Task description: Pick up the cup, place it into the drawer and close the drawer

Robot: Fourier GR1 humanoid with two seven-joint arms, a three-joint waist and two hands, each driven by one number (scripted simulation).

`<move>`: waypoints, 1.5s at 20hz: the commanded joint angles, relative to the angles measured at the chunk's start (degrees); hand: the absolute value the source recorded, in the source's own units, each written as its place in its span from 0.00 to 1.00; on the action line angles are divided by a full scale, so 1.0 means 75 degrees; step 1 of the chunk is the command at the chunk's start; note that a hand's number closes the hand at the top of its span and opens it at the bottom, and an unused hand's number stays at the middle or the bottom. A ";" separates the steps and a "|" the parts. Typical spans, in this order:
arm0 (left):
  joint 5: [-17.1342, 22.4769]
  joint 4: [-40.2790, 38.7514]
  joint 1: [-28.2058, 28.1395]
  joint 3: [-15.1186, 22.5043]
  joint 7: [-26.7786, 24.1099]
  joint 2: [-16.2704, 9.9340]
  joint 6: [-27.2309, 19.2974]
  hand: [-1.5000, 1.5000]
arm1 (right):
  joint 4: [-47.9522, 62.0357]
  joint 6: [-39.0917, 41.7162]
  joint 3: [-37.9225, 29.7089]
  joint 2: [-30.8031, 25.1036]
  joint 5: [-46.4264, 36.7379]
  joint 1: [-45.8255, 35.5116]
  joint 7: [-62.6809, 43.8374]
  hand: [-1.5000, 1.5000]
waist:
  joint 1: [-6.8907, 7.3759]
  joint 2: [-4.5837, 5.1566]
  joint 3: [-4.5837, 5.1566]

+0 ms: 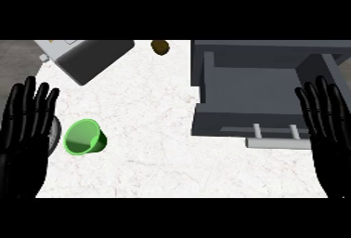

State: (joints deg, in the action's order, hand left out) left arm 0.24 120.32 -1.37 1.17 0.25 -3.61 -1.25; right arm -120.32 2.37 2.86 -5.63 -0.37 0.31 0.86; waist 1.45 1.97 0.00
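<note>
A green cup (85,137) lies on the white counter at the left, its mouth turned toward me. The grey drawer (250,90) stands pulled out at the right, its inside bare, with a pale handle (277,139) on its front. My left hand (27,125) rests open at the left edge, fingers up, just left of the cup and not touching it. At the right edge my right hand (328,125) rests open, fingers up, beside the drawer's right side.
A grey box-like appliance (93,56) sits tilted at the back left. A small brown object (160,46) lies at the back centre. The white counter (171,158) spreads between the cup and the drawer.
</note>
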 commanded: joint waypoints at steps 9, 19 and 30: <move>0.4841 -0.1732 -0.0131 -0.1420 0.0411 -0.2098 0.3762 0.00 | 0.0430 0.0397 0.0235 -0.0177 0.0163 -0.0053 -0.0628 0.00 | -0.0167 -0.0226 0.0020; 0.4212 -0.5318 0.1051 -0.2029 -0.0643 -0.2568 0.5482 0.00 | 0.1817 0.0635 -0.0564 -0.0434 0.0495 -0.1496 -0.0622 0.00 | -0.0212 -0.0240 0.0003; 0.1373 -0.8434 0.1734 -0.2037 -0.3152 -0.2369 0.5574 0.00 | 0.1886 0.0705 -0.0944 -0.0560 0.0692 -0.2113 -0.0845 0.00 | -0.0251 -0.0239 0.0008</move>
State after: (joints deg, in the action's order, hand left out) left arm 18.31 65.76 9.14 -15.50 -16.60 -23.14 42.17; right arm -107.37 7.01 -2.30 -8.60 3.72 -12.67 -4.57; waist -0.19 -0.06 -0.24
